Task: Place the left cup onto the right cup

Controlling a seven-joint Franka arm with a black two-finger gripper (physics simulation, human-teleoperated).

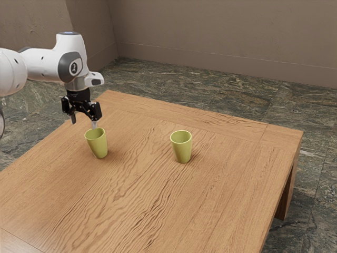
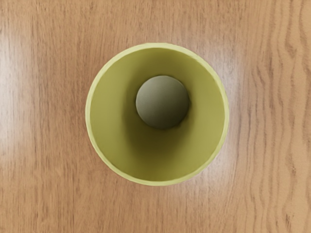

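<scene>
Two light green cups stand upright on the wooden table (image 1: 158,200). The left cup (image 1: 97,143) is toward the exterior view's left, and the right cup (image 1: 181,146) stands well apart from it toward the exterior view's right. My gripper (image 1: 83,122) hangs just above the left cup's rim, fingers apart and pointing down, open with nothing between them. One fingertip (image 1: 93,125) is close over the far side of the rim. In the wrist view I look straight down into the left cup (image 2: 158,145), which is empty and sits directly under my hand.
The table's far edge (image 1: 200,113) runs behind both cups, and its right end (image 1: 295,158) drops to a stone floor. Bare wood stretches between the cups and toward the near side.
</scene>
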